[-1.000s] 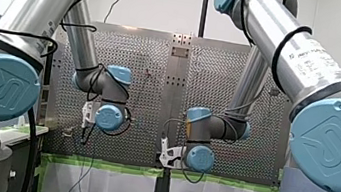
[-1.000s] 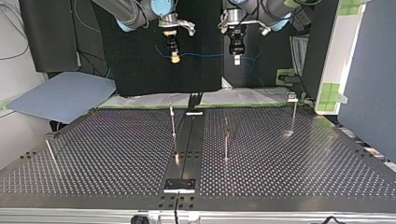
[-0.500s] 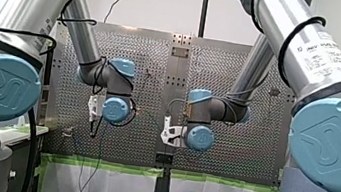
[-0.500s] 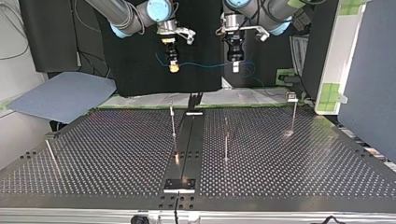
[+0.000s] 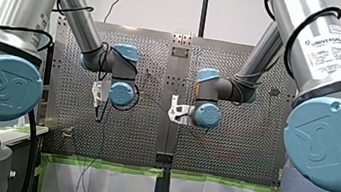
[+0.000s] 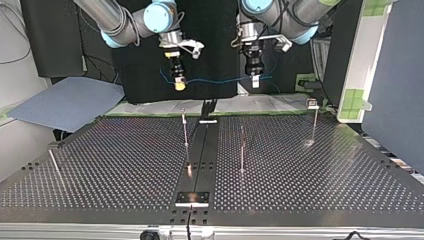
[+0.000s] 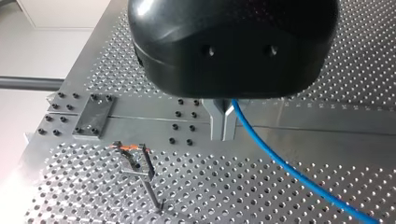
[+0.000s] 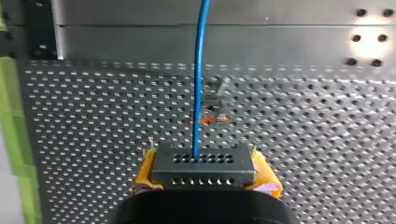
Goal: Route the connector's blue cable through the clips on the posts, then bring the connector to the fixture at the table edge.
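My right gripper (image 8: 203,179) is shut on the grey perforated connector (image 8: 203,165), gripped between its yellow pads (image 8: 144,170). The blue cable (image 8: 200,70) leaves the connector straight ahead and passes above a post's clip (image 8: 215,109) with orange marks. In the top view the cable (image 6: 215,80) hangs in a shallow sag from my right gripper (image 6: 178,84) to my left gripper (image 6: 255,80), both in the air behind the table's far edge. My left gripper's metal fingertips (image 7: 223,122) are shut on the cable (image 7: 289,170), which trails off beside them.
Thin posts stand on the perforated table (image 6: 125,170): one (image 6: 185,127) left of the centre rail, one (image 6: 242,147) right of it, one (image 6: 315,122) far right, one (image 6: 54,162) far left. A small plate fixture (image 6: 192,198) sits at the near edge. Another clipped post (image 7: 137,161) stands below my left gripper.
Both grippers have come lower in the top view, carrying the cable with them. My right gripper also shifted slightly toward that view's left. Both grips are unchanged.
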